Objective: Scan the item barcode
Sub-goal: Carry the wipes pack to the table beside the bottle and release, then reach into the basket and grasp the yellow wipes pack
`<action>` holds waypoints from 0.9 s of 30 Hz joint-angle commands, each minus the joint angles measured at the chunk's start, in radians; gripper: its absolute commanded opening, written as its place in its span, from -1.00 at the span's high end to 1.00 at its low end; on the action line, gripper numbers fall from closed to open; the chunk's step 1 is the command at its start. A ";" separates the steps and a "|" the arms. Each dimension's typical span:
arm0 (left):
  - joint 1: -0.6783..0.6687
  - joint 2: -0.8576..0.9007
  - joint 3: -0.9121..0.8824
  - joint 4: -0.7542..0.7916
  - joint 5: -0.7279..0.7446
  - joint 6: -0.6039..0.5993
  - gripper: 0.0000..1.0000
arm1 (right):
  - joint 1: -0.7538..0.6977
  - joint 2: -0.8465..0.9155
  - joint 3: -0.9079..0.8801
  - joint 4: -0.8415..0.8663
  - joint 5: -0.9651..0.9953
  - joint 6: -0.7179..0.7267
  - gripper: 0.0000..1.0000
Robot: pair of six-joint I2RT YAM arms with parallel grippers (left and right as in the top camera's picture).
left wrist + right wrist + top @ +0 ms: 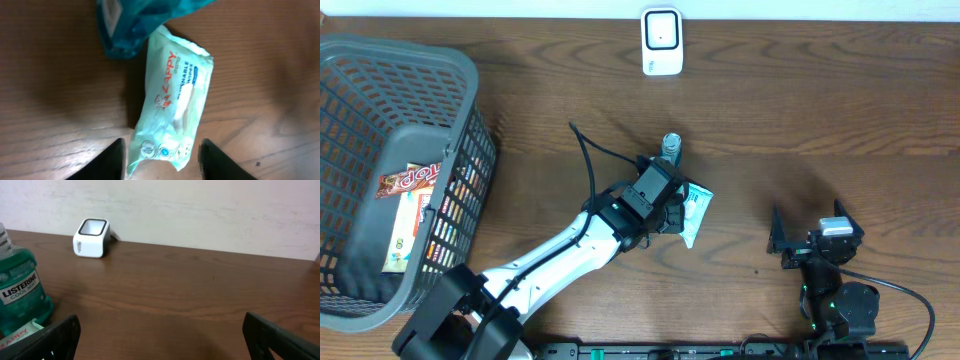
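Dark wooden table (800,110), overhead: your left claw (677,212) sat over the pale green soft wipes pack (697,210), just beside the green plastic mouthwash bottle (670,150). The white boxy barcode scanner (661,41) stood well apart at the far edge, the grey plastic mesh basket (400,45) at left. Left wrist: jaws were partly open, black fingers (112,161) flanking the pack's end, gripping nothing; the pack lay flat on the wood. Right wrist: your right claw (160,325) gaped wide and held nothing.
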 commanded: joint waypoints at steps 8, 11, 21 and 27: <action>0.003 -0.307 0.010 -0.023 -0.182 0.063 -0.77 | -0.010 -0.002 -0.001 -0.005 0.007 0.013 -0.99; 0.018 -0.405 0.023 -0.026 -0.219 0.158 -0.84 | -0.010 -0.002 -0.001 -0.005 0.007 0.013 -0.99; 0.349 -0.581 0.302 -0.291 -0.307 0.335 -0.95 | -0.010 -0.002 -0.001 -0.005 0.007 0.013 -0.99; 0.633 -0.539 0.600 -0.477 -0.309 0.432 -0.96 | -0.010 -0.002 -0.001 -0.005 0.007 0.013 -0.99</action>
